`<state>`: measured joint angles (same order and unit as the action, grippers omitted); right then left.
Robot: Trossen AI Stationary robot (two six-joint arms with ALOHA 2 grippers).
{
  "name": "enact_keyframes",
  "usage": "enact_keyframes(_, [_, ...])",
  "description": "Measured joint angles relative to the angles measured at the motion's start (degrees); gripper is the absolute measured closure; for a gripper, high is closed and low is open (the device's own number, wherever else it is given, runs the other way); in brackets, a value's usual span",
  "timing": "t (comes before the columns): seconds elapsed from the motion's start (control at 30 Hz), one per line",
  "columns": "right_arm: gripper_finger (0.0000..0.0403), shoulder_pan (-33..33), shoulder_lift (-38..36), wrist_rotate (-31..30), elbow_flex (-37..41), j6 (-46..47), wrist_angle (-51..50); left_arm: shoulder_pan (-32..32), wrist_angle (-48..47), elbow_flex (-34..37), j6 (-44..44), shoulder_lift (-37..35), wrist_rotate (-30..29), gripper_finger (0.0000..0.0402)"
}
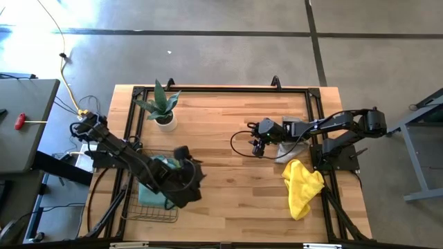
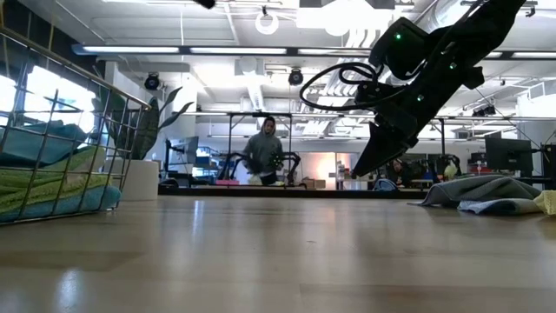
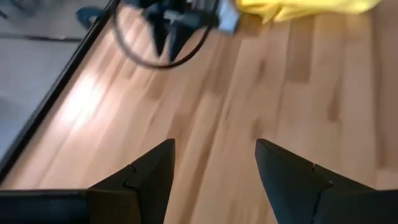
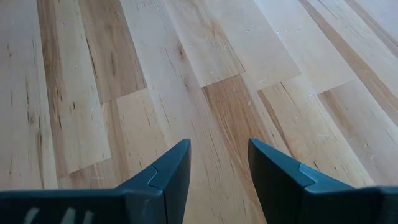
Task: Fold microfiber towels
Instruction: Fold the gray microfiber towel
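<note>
Wooden table (image 1: pixel 228 138) — yellow towel (image 1: pixel 303 187) beside right gripper (image 1: pixel 259 147)

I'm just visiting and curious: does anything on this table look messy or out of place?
Only the unfolded cloths: a yellow towel lies crumpled near the table's right edge, a grey towel bunched beside it. Folded ones sit neatly in the wire basket.

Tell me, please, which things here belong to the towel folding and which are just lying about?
Part of the job:
- crumpled bright yellow microfiber towel
- pale grey towel
- folded teal and green towels in the dark wire-mesh basket

Just lying about:
- small green potted plant
</note>
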<state>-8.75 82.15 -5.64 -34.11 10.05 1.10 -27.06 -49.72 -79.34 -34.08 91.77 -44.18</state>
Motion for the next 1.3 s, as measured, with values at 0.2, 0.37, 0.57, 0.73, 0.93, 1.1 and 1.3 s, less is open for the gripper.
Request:
enact_keyframes(0.2, [0.0249,0.0,0.0,0.0,0.0,0.0,0.0,1.3,16.6,1.5,4.7,3.1,0.0,0.0188])
enact_keyframes(0.37, [0.0249,0.0,0.0,0.0,0.0,0.0,0.1,2.1,27.8,1.6,6.0,7.2,2.4,0.0188])
enact_keyframes(0.57, [0.0249,0.0,0.0,-0.1,0.0,0.3,1.5,2.3,31.0,1.6,2.9,10.5,5.0,0.0188])
enact_keyframes(0.73, [0.0249,0.2,-0.1,6.6,0.0,11.8,0.2,2.6,32.0,1.6,2.7,11.2,4.8,0.0188])
enact_keyframes(0.93, [0.0249,3.1,-2.2,23.4,0.0,17.6,-15.6,4.0,31.2,1.6,4.1,11.2,4.6,0.0188])
enact_keyframes(1.1, [0.0249,8.7,-4.8,20.4,0.0,23.1,-34.1,6.0,29.3,1.7,6.3,11.7,4.3,0.0188])
enact_keyframes(1.3, [0.0249,17.0,-5.8,4.8,-4.6,25.9,-48.6,9.7,29.1,1.6,8.2,13.5,5.0,0.0188])
